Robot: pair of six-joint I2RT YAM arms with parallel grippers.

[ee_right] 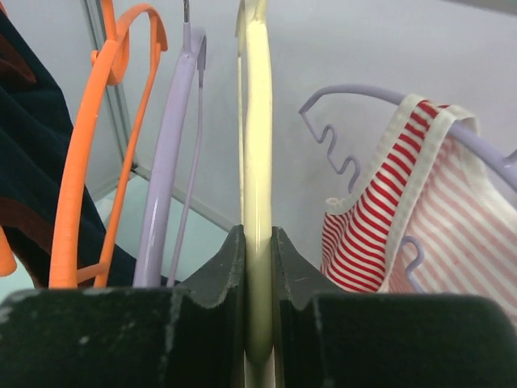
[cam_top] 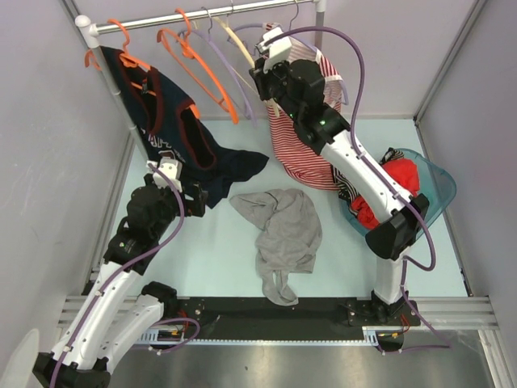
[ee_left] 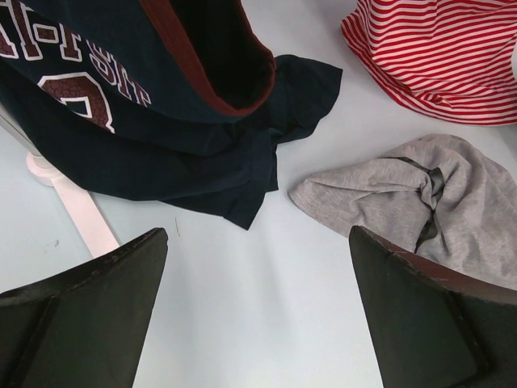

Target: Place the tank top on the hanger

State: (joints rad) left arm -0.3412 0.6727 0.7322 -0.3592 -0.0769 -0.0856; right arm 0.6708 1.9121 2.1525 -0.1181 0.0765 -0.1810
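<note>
The light grey tank top (cam_top: 283, 234) lies crumpled on the table's middle; it also shows in the left wrist view (ee_left: 436, 202) at the right. The cream hanger (ee_right: 257, 162) hangs from the rail among the others, and in the top view (cam_top: 240, 46) it shows just left of the right gripper. My right gripper (ee_right: 257, 242) is shut on the hanger's arm, up at the rail (cam_top: 262, 69). My left gripper (ee_left: 258, 267) is open and empty above bare table, left of the tank top (cam_top: 174, 182).
A navy top with red trim (cam_top: 174, 121) hangs on an orange hanger (cam_top: 121, 48) and drapes onto the table. More orange (cam_top: 198, 69) and lilac hangers (ee_right: 174, 162) hang on the rail. A red-and-white striped top (cam_top: 303, 145) hangs behind the right arm. A teal basket (cam_top: 432, 190) holds clothes.
</note>
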